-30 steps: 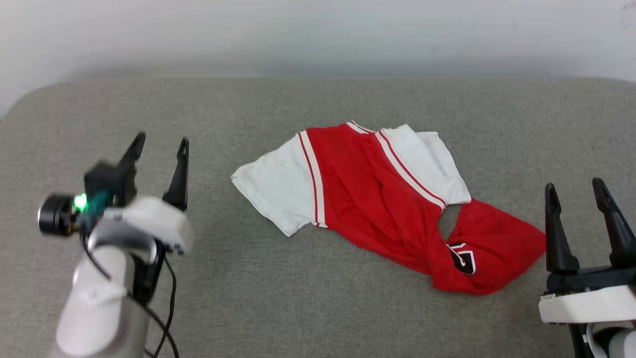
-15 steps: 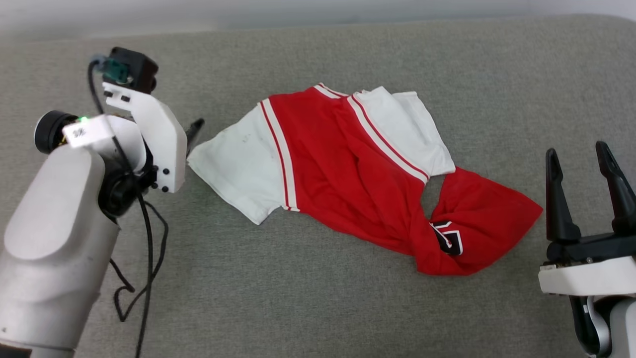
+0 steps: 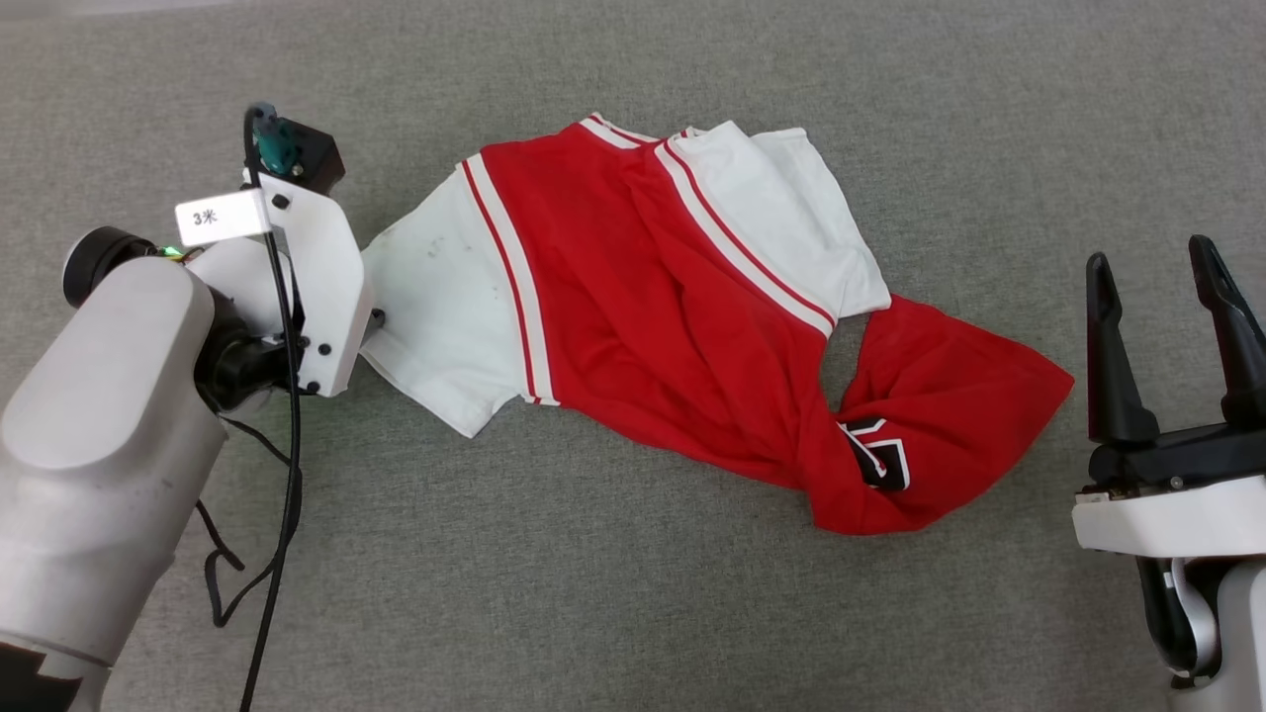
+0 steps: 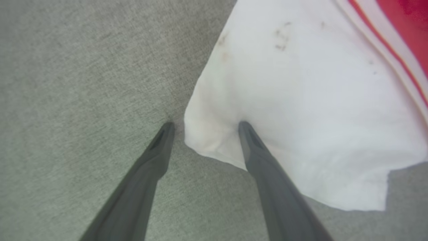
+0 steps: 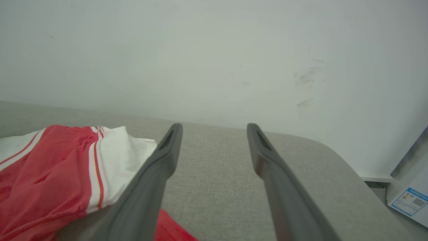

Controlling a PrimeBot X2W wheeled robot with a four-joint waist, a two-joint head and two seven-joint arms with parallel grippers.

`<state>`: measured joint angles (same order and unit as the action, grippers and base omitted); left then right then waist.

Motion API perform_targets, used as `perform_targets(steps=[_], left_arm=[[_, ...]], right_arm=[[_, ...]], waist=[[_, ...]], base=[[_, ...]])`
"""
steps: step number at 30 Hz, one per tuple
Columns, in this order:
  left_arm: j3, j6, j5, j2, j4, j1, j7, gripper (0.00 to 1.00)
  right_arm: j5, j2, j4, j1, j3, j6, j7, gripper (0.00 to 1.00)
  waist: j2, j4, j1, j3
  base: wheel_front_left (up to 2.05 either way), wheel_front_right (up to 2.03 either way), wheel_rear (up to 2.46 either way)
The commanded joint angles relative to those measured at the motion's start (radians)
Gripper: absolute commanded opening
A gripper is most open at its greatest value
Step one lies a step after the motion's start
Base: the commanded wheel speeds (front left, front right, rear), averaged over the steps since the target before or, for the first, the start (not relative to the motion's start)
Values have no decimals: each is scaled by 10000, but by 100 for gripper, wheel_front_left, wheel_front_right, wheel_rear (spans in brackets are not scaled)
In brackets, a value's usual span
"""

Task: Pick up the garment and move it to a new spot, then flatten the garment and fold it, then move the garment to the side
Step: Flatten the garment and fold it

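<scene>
Low in the head view, the pale forearm of the left arm fills the lower left corner, with a loose black cable (image 3: 292, 475) hanging beside it and a small white tag (image 3: 210, 216) on its wrist bracket. At the lower right stands the right gripper (image 3: 1149, 252), its two long dark fingers apart with nothing between them, tips pointing up the frame. It is near the red end of the garment but not touching it.

In the left wrist view the left gripper (image 4: 205, 124) also has its fingers spread. The left-hand tip rests on the grey woven fabric surface (image 3: 593, 613) just beside the sleeve's corner. The right-hand tip presses into the white cloth, so the corner of the sleeve lies between them, not yet pinched.

The red jersey-style T-shirt with white short sleeves (image 3: 633, 326) lies crumpled on the grey surface at the centre of the head view. Its long axis runs on a diagonal from the upper left to the lower right. One white sleeve points left toward the left gripper, and faint dark marks show on it. The second sleeve lies at the upper middle, edged with red-and-white stripes. The red body twists toward the lower right, where a scrap of black, white-edged lettering shows at the twist.

Farther off, in the right wrist view, the surface's rounded edge meets a plain white wall (image 5: 214, 50) with scuff marks.
</scene>
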<state>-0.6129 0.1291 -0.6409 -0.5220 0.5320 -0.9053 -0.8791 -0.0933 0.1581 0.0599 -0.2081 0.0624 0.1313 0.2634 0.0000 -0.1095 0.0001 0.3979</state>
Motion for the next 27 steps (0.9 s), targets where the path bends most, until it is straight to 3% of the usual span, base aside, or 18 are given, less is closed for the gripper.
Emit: perform_targets(steps=[1, 4, 5, 6, 12, 19, 23, 27], left_arm=[[-314, -2, -163, 90, 220, 216, -244, 100], [-901, 6, -400, -73, 317, 416, -567, 100], [-1033, 8, -503, -125, 332, 457, -566, 45], [-1107, 8, -652, -124, 330, 471, -464, 0], [-892, 0, -1168, -108, -70, -27, 870, 0], [-762, -1, -1253, -496, -909, -147, 2551, 0], [-687, -4, -1250, -681, -1529, 144, 3290, 0], [-618, -96, -1227, -861, -2142, 433, 3632, 0]], right_arm=[[-67, 82, 15, -152, -2, -10, 19, 100], [-78, 129, 25, -183, 31, -10, 19, 100], [-86, 155, 13, -197, 51, -10, 19, 100], [-91, 180, -10, -227, 70, -10, 19, 100], [-280, 456, -2, -496, 300, -10, 19, 100], [-785, 1693, -69, -1268, 6, -10, -361, 100], [-1333, 2785, 119, -1965, -815, -10, -1548, 100], [-2354, 4167, -114, -3000, -2094, -11, -3513, 100]], waist=[[0, -53, -1, 86], [0, -56, -1, 159], [0, -46, -1, 172], [0, -28, -1, 174], [0, 287, -1, -77], [0, 865, -1, -516], [0, 1204, -1, -648], [0, 1567, -1, -595]], base=[[0, 0, 0], [0, 0, 0], [0, 0, 0], [0, 0, 0], [0, 0, 0], [0, 0, 0], [0, 0, 0], [0, 0, 0]])
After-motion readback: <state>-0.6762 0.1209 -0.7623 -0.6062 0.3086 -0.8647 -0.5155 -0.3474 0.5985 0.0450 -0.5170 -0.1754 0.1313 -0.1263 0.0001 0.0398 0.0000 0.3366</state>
